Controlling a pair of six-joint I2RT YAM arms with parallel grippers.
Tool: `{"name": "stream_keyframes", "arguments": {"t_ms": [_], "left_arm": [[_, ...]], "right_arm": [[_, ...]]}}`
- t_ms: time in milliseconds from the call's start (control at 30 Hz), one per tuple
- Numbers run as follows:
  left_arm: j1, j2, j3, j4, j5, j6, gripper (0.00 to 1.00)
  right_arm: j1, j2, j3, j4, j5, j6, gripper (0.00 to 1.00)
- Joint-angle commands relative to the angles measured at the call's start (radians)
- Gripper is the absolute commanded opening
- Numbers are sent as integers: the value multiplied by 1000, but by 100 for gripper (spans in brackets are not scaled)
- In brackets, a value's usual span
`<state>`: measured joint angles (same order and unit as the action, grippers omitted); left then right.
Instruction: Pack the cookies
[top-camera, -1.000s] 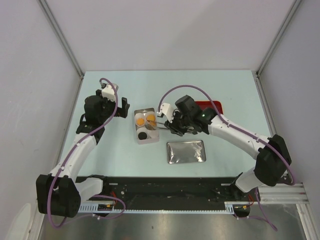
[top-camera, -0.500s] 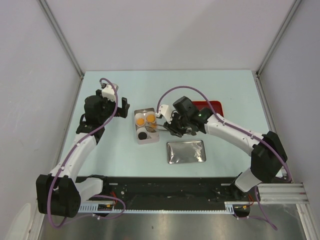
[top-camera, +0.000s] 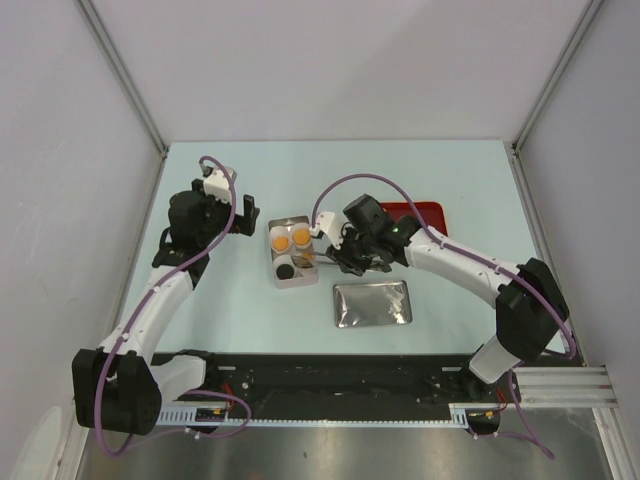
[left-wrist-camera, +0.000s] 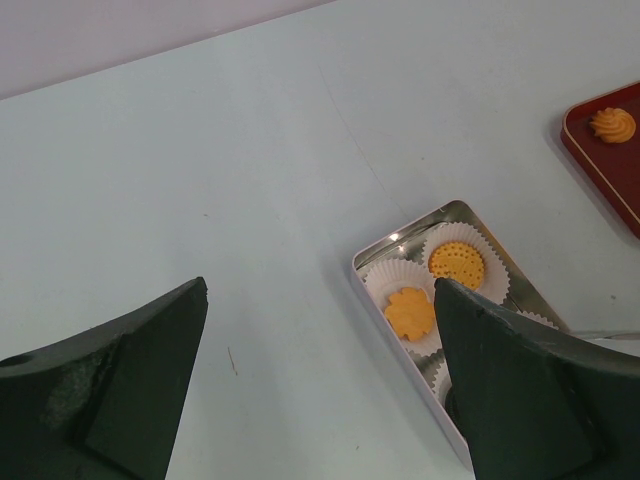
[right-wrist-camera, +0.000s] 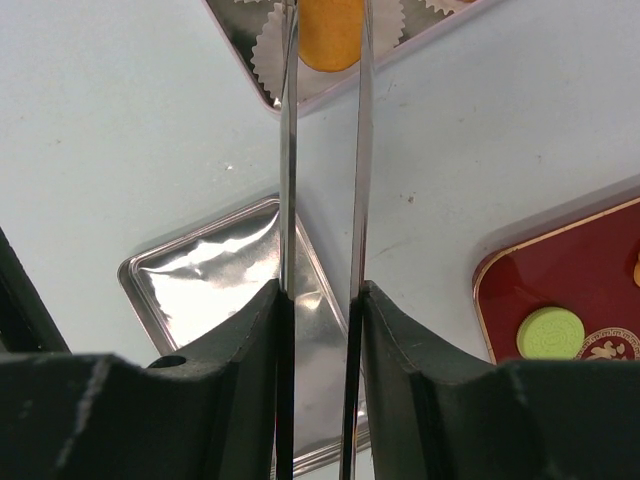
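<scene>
I am clamping my right claw (right-wrist-camera: 322, 300) narrowly on a pair of metal tweezers (right-wrist-camera: 288, 150), with my pads pressing on both blades. The blades are running toward twelve o'clock in my wrist view. Their tips are flanking a smooth orange cookie (right-wrist-camera: 332, 30) that is lying over a white fluted paper cup (right-wrist-camera: 264, 58) in the open tin (right-wrist-camera: 232, 25). I cannot tell whether the tips are pinching it or only bracketing it.

I am holding my left claw (left-wrist-camera: 320, 290) spread wide with nothing in it, over the pale table (left-wrist-camera: 250, 150) at nine o'clock of the tin.

The cookies (top-camera: 281, 240) are small flat biscuits. Seen from above, two orange ones are sitting side by side at the tin's twelve o'clock end and a black cookie (top-camera: 285, 270) is sitting at its six o'clock end. My left wrist view is showing the orange pair in cups: a round dotted cookie (left-wrist-camera: 456, 265) and a flower-shaped cookie (left-wrist-camera: 410, 313). More are waiting on the red tray (top-camera: 425, 208) at two o'clock of the tin: an orange swirl cookie (left-wrist-camera: 612, 124) and a plain green disc (right-wrist-camera: 549, 332).

The shiny lid (top-camera: 372, 303) is lying at four o'clock of the tin, apart from it.
</scene>
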<state>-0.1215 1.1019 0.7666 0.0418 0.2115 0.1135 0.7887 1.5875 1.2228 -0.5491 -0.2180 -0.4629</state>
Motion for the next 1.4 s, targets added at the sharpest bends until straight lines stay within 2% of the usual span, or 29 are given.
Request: {"name": "stream_keyframes", "arguments": {"t_ms": [0, 1367], "left_arm": [[-6, -5, 19, 26, -4, 14, 100], [-6, -2, 20, 27, -1, 14, 100]], "right_arm": [[6, 3, 43, 23, -12, 9, 38], [12, 0, 41, 32, -7, 4, 50]]}}
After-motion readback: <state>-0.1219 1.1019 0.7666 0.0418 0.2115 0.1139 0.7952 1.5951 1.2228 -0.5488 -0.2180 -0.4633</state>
